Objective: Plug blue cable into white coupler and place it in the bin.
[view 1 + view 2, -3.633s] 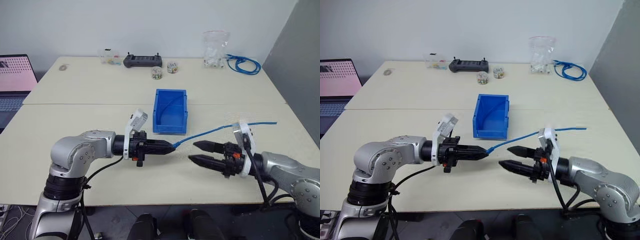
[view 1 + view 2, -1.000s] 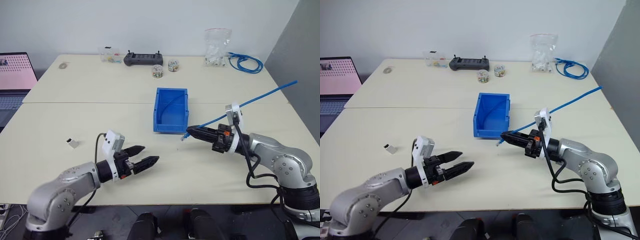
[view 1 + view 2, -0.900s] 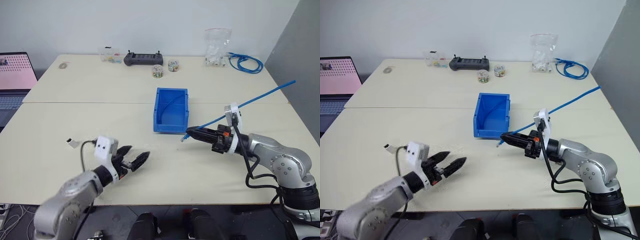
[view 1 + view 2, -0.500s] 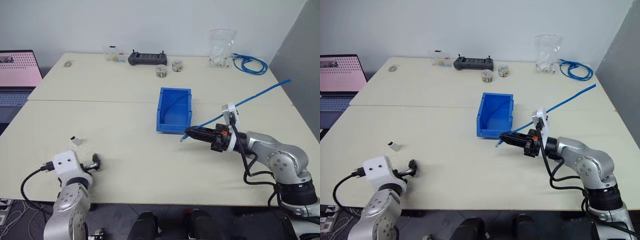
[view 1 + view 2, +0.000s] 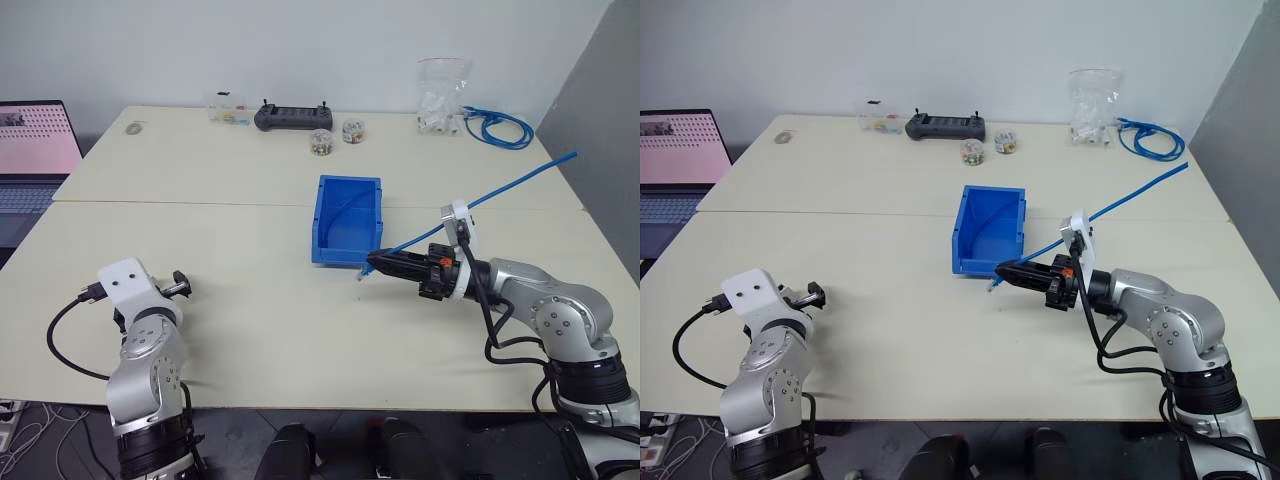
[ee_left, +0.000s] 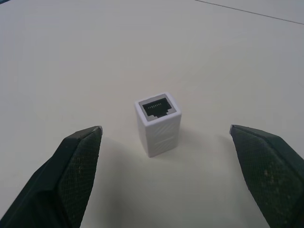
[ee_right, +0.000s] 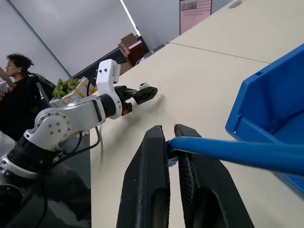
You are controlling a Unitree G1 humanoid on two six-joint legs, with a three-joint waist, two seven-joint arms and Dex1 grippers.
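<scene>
Blue cable: a long thin bright-blue network cable (image 5: 470, 207) with a small clear plug at its tip is seen as a single strand, rising from the plug end beside the bin's front corner up and away over the desk's right side into the air.
Cable grip: the strand is pinched just behind the plug by the right end effector (image 5: 388, 264), whose two black fingers (image 7: 148, 190) are closed on it; the plug end is held above the desk, apart from the surface.
White coupler: a tiny white boxy plastic block (image 6: 158, 123) is stood upright on the desk, with a dark socket facing up in which small contacts can be made out; its sides are plain and slightly ribbed.
Coupler position: it is placed between the two fingertips (image 6: 84, 142) of the left end effector (image 6: 165, 134), with clear space on each side and no contact.
Left end effector: its fingers are spread wide, nothing is held, and it is set low over the desk's left part, well apart from the bin.
Bin: a rectangular bright-blue plastic storage bin (image 5: 346, 188) with tall walls and a lower front is set near the middle of the pale desk (image 5: 260, 310).
</scene>
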